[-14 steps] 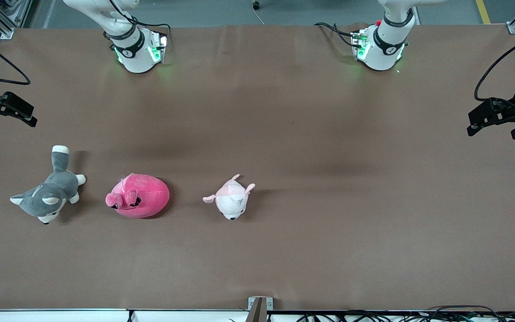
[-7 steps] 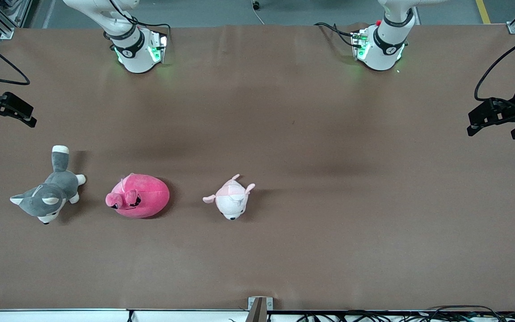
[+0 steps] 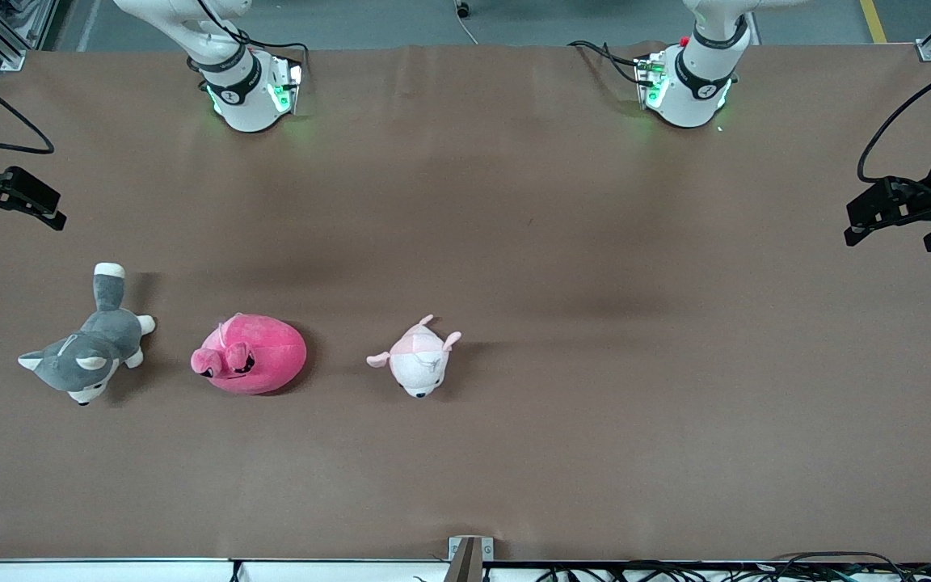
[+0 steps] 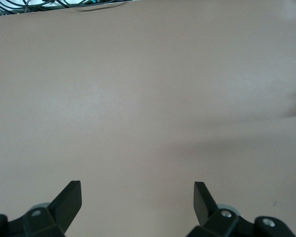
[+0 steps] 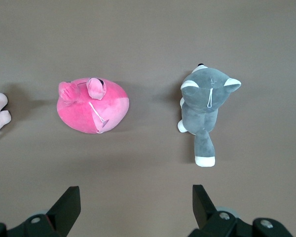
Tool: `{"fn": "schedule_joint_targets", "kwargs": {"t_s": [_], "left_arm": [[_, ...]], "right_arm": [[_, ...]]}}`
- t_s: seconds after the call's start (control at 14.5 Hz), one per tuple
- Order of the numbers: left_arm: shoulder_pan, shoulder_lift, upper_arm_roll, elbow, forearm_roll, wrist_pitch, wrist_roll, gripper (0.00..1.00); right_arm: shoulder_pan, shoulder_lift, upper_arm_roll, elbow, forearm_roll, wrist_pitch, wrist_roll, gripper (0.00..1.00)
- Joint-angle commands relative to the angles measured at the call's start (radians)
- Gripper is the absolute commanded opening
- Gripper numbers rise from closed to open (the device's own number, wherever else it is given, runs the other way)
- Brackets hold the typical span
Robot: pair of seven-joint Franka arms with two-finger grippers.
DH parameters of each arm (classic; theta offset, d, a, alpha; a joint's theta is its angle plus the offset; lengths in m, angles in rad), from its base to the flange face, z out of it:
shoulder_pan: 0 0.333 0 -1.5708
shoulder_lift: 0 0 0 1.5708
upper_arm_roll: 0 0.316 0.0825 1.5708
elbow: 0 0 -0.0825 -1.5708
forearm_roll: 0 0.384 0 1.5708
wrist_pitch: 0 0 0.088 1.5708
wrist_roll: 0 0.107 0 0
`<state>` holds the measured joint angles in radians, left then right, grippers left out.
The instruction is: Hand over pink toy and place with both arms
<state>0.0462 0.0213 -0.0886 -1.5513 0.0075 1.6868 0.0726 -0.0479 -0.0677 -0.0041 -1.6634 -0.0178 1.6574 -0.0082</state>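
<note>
The pink toy (image 3: pixel 249 354), a round magenta plush, lies on the brown table (image 3: pixel 514 242) toward the right arm's end, between a grey plush and a pale pink-and-white plush. It also shows in the right wrist view (image 5: pixel 93 106). My right gripper (image 3: pixel 49 208) hovers open and empty over the table edge at the right arm's end, apart from the toys; its fingers (image 5: pixel 69 205) stand wide apart in the right wrist view. My left gripper (image 3: pixel 890 234) hovers open and empty over the left arm's end of the table; its wrist view shows only bare table past its fingers (image 4: pixel 71 197).
A grey-and-white husky plush (image 3: pixel 86 347) lies beside the pink toy toward the right arm's end and shows in the right wrist view (image 5: pixel 204 106). A small pale pink-and-white plush (image 3: pixel 417 360) lies beside it toward the table's middle. Cables (image 3: pixel 676 572) run along the front edge.
</note>
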Motion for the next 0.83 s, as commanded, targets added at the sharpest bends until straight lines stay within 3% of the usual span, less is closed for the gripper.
{"fn": "schedule_joint_targets", "kwargs": {"t_s": [0.0,0.76], "left_arm": [[-0.003,-0.012,0.006,0.005,-0.009,-0.018,0.006,1.00],[-0.003,-0.014,0.012,0.005,-0.090,-0.049,-0.060,1.00]], "right_arm": [[-0.007,-0.034,0.003,-0.038,-0.011,0.016,-0.007,1.00],[-0.009,-0.034,0.003,-0.038,-0.011,0.016,-0.007,1.00]]}}
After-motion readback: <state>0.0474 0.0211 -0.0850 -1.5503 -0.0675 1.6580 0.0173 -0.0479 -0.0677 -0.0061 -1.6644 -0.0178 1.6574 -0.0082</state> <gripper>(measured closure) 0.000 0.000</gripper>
